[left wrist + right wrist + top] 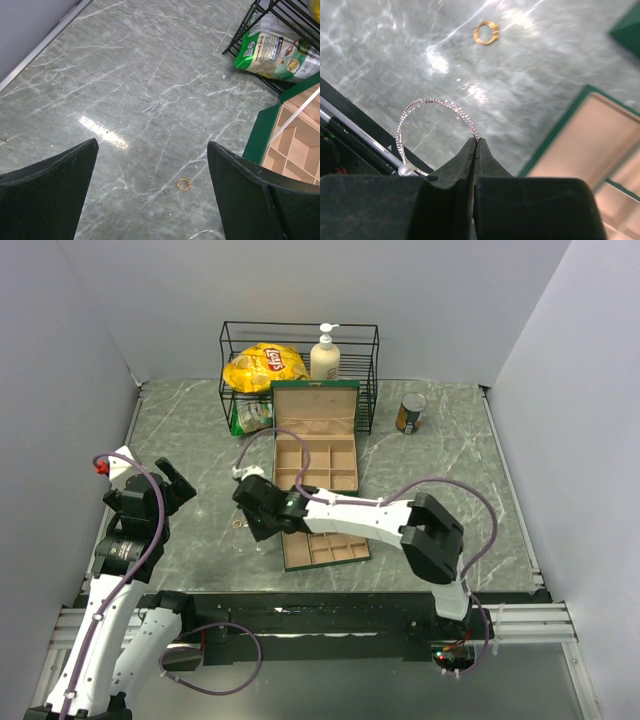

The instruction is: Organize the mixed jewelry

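Observation:
My right gripper (476, 141) is shut on a thin silvery bangle (436, 102) with a small pearl bead and holds it just above the table. A small gold ring (485, 33) lies on the marble beyond it. In the top view the right gripper (257, 527) is left of the flat tan-lined tray (325, 562), with the ring (237, 525) beside it. My left gripper (152, 150) is open and empty above the table; the ring (183, 184) lies well beyond its fingers. The left gripper (180, 482) sits at the table's left.
The open green box (315, 400) with tan compartments stands behind the tray; its corner shows in the left wrist view (260, 135). A black wire rack (300, 335) at the back holds a chip bag, a soap bottle and a green snack bag (277, 50). A can (410, 412) stands back right.

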### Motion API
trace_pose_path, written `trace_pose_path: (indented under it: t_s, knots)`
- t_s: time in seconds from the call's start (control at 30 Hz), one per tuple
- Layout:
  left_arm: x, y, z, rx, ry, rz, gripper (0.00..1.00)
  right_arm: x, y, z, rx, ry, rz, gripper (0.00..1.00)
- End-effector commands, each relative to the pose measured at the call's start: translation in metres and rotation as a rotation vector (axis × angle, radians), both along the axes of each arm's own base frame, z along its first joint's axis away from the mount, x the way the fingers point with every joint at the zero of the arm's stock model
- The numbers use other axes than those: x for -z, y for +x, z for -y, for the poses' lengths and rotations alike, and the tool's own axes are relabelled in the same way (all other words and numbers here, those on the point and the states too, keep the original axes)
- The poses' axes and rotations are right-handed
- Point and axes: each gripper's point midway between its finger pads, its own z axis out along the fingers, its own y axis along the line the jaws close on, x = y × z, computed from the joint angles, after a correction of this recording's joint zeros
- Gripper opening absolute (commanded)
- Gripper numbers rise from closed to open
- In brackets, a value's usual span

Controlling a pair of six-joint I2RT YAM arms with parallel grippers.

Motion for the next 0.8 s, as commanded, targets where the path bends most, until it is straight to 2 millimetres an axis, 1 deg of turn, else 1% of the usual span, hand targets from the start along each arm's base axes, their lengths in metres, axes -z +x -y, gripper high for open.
trace_pose_path:
  t_s: [0.0, 0.03, 0.07, 0.17, 0.2, 0.27, 0.3, 0.37, 0.4, 0.43, 0.5, 0.53, 0.6, 0.63, 0.67, 0.73, 0.77]
  knots:
    - [-0.003, 0.003, 0.000, -0.003, -0.006, 0.015, 0.96, -0.038, 0.036, 0.032, 0.107, 0.043, 0.070, 0.02]
    - [-0.003, 0.003, 0.000, -0.002, -0.005, 0.013, 0.96, -0.048, 0.040, 0.036, 0.118, 0.066, 0.078, 0.02]
    - [-0.003, 0.003, 0.000, -0.001, -0.005, 0.013, 0.96, -0.050, 0.051, 0.047, 0.146, 0.066, 0.082, 0.02]
    - [-0.001, 0.004, 0.001, 0.001, -0.004, 0.008, 0.96, -0.063, 0.066, 0.063, 0.180, 0.090, 0.102, 0.02]
    - [-0.001, 0.004, 0.001, 0.006, -0.005, 0.008, 0.96, -0.066, 0.078, 0.073, 0.208, 0.096, 0.107, 0.02]
    - [-0.001, 0.005, 0.001, 0.006, -0.004, 0.008, 0.96, -0.071, 0.090, 0.085, 0.229, 0.091, 0.127, 0.02]
    - [-0.001, 0.005, 0.002, 0.008, -0.004, 0.006, 0.96, -0.072, 0.102, 0.095, 0.257, 0.086, 0.134, 0.02]
    - [-0.001, 0.005, 0.002, 0.008, -0.003, 0.004, 0.96, -0.076, 0.115, 0.108, 0.280, 0.076, 0.145, 0.02]
    - [0.000, 0.005, 0.002, 0.008, -0.002, 0.003, 0.96, -0.076, 0.121, 0.113, 0.289, 0.073, 0.148, 0.02]
    - [0.001, 0.005, 0.002, 0.007, -0.001, 0.000, 0.96, -0.075, 0.133, 0.124, 0.321, 0.063, 0.150, 0.02]
    - [0.001, 0.005, 0.002, 0.007, -0.001, 0.000, 0.96, -0.075, 0.146, 0.136, 0.354, 0.054, 0.153, 0.02]
    - [0.001, 0.005, 0.002, 0.007, -0.001, 0.000, 0.96, -0.072, 0.158, 0.147, 0.392, 0.048, 0.147, 0.02]
    - [0.001, 0.006, 0.001, 0.006, 0.001, -0.002, 0.96, -0.072, 0.170, 0.156, 0.432, 0.050, 0.143, 0.02]
    - [0.001, 0.006, 0.001, 0.006, 0.001, -0.004, 0.96, -0.066, 0.176, 0.159, 0.454, 0.051, 0.129, 0.02]
    - [0.002, 0.006, 0.001, 0.003, 0.003, -0.006, 0.96, -0.068, 0.186, 0.166, 0.484, 0.060, 0.129, 0.02]
    - [0.002, 0.006, 0.001, 0.001, 0.003, -0.007, 0.96, -0.063, 0.197, 0.166, 0.510, 0.062, 0.113, 0.02]
    - [0.002, 0.006, 0.000, 0.000, 0.004, -0.009, 0.96, -0.061, 0.204, 0.172, 0.535, 0.061, 0.106, 0.02]
